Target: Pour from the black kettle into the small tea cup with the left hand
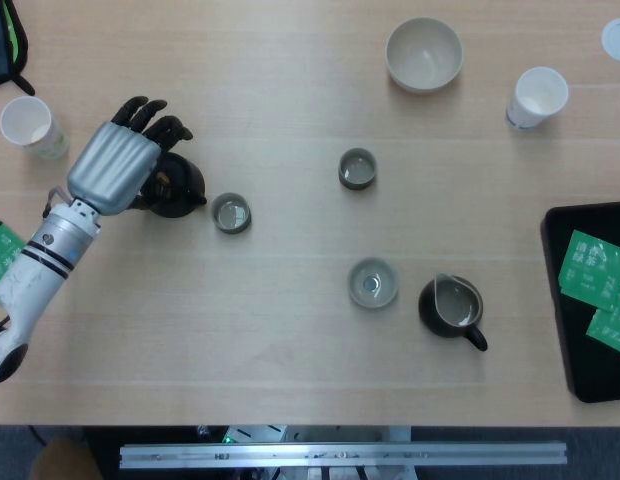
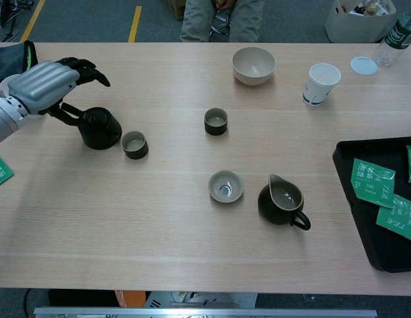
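Note:
The black kettle [image 1: 178, 187] [image 2: 101, 129] stands upright on the table at the left. Just to its right sits the small tea cup [image 1: 231, 213] [image 2: 134, 144], dark outside and pale inside. My left hand [image 1: 115, 167] [image 2: 43, 86] hovers over the kettle's left side with its fingers [image 2: 86, 66] spread above the kettle. Its thumb reaches down near the kettle's handle, and I cannot tell whether it touches. The hand holds nothing. My right hand is in neither view.
A second dark cup [image 1: 357, 168], a pale shallow cup [image 1: 373, 282] and a black pitcher [image 1: 452, 306] stand mid-table. A bowl [image 1: 423, 54] and paper cup [image 1: 537, 96] are at the back, another paper cup [image 1: 30, 125] far left. A black tray [image 1: 562, 300] with tea packets lies right.

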### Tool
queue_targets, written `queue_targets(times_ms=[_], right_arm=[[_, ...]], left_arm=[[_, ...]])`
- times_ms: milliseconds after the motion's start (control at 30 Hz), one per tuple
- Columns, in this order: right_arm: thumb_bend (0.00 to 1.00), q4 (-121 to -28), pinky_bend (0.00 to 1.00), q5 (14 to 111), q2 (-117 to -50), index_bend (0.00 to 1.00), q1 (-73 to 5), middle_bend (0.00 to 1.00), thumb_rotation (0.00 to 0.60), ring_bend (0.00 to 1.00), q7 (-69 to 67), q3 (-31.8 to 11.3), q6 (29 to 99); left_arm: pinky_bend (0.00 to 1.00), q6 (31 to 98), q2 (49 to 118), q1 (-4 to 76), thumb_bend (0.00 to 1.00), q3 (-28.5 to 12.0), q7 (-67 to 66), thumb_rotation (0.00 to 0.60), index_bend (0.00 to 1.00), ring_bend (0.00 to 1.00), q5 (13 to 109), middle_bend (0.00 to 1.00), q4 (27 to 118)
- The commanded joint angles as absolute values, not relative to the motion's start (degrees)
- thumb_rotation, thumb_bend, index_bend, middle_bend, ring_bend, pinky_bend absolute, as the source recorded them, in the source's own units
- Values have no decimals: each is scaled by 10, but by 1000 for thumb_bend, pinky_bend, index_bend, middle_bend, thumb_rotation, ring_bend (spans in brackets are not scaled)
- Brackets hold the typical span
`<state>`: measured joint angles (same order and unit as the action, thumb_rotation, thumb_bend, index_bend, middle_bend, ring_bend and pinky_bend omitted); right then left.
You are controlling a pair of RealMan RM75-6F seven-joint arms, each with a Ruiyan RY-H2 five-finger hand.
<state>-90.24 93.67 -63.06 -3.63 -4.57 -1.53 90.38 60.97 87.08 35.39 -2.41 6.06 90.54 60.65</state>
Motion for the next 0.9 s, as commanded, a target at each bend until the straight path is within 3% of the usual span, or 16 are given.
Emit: queue_targets(times_ms=[33, 900], right_arm=[[141, -903, 238, 936, -630, 334, -36, 325, 600, 221, -46, -16, 904], [141, -891, 238, 934, -627, 335, -30, 325, 600, 221, -67, -15, 907]], left_arm=[[113, 605, 872, 358, 218, -24, 54, 600, 326, 161, 903, 307, 604], [113, 545, 867, 395, 218, -34, -12, 600, 375, 201, 857, 371, 640]])
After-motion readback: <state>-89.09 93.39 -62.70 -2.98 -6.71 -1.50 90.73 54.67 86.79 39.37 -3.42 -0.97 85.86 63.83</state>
